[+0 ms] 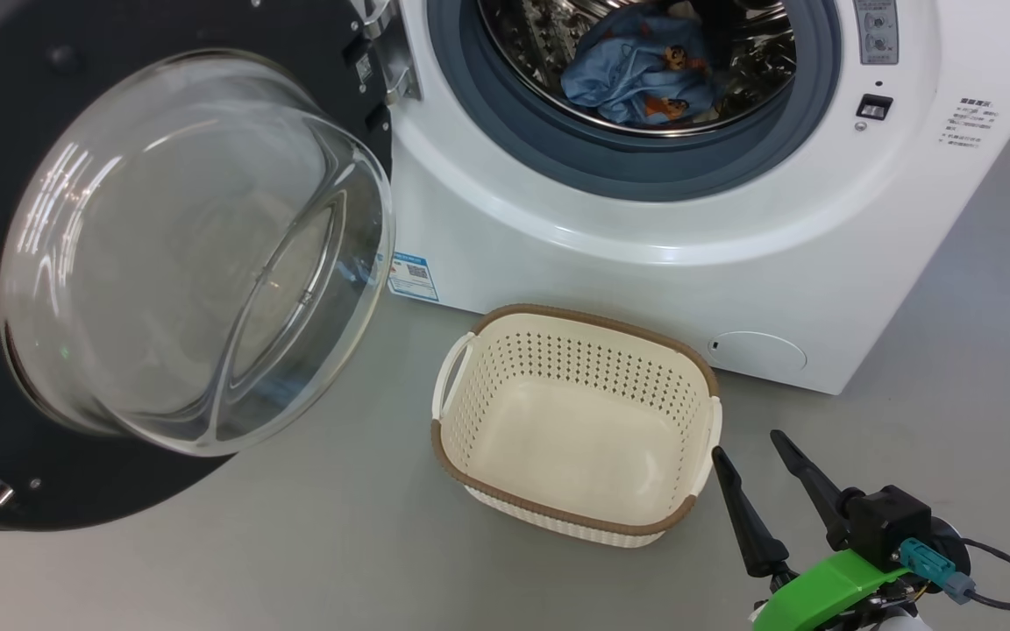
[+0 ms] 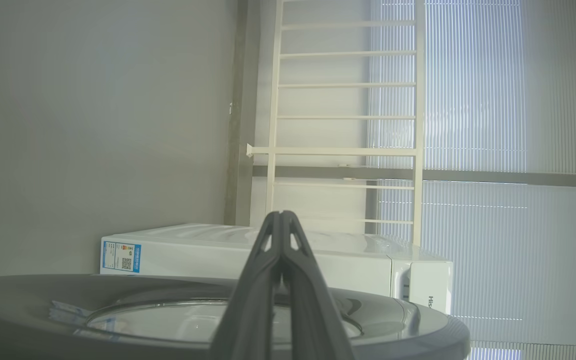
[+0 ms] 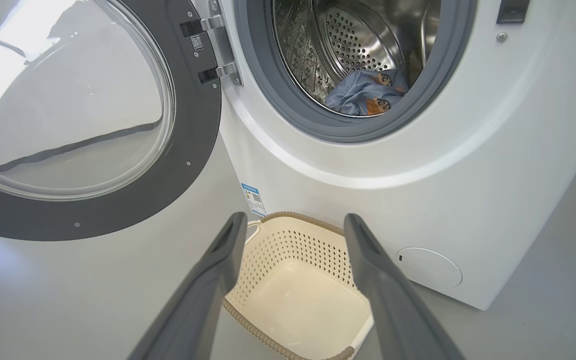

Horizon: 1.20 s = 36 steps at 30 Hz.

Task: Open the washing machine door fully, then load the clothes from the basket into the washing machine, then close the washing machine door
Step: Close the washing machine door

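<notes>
Jaws on our right arm are hanging wide apart and empty just beside the basket [image 1: 593, 364], and our left jaws are sitting pressed together near the outer face of the washing machine door [image 1: 163, 263]. The clothes [image 1: 636, 74] are lying inside the washing machine [image 1: 645, 263], so we are judging closing next: pushing near the free edge, swinging steadily until it latches.

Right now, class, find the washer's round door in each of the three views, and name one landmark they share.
Head view: the door takes the left side, glass bowl bulging out.
Left wrist view: the door runs along the bottom edge, behind the shut left hand.
Right wrist view: upper left, swung open.
Shared landmark: the white washing machine.
</notes>
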Tool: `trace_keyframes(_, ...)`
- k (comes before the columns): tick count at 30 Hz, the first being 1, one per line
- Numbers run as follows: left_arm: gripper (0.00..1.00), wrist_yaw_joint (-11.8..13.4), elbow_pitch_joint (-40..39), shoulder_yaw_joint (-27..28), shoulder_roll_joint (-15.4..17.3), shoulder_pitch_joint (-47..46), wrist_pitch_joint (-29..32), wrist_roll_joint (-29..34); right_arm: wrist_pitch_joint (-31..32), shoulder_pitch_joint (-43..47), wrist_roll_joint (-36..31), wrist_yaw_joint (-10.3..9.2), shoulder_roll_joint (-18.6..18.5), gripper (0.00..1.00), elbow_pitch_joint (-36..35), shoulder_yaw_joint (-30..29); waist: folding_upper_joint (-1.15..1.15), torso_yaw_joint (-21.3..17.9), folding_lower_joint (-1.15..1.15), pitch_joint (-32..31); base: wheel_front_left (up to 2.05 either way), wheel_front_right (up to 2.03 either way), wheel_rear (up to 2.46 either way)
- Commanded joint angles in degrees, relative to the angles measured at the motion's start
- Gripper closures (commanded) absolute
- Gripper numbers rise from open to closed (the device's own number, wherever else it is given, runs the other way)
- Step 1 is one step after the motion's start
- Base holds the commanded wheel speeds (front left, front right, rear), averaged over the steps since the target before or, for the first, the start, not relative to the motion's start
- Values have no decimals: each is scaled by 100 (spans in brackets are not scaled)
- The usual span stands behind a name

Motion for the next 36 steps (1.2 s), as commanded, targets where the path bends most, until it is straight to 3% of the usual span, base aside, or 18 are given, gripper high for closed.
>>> trace_keyframes(1, 100, -44, -116, 13, 347, -125, 171, -59, -27, -145, -4, 9, -5, 0, -109, 172, 0, 27, 0, -14, 0, 0, 0)
trace_keyframes(25, 100, -63, -991, -436, -225, 646, 1991, -355, -27, 17, 70, 9, -20, 0, -134, 98, 0, 77, 0, -268, 0, 0, 0)
trace_keyframes(30, 100, -20, -1522, -571, -481, 989, 2230, -332, -27, 50, 75, 9, 6, 0, -147, 56, 0, 101, 0, -318, 0, 0, 0)
trace_keyframes(36, 100, 248, -2612, -640, -862, 1626, 2516, -384, -27, 106, 97, 9, 80, 0, -182, 22, 0, 72, 0, -397, 0, 0, 0)
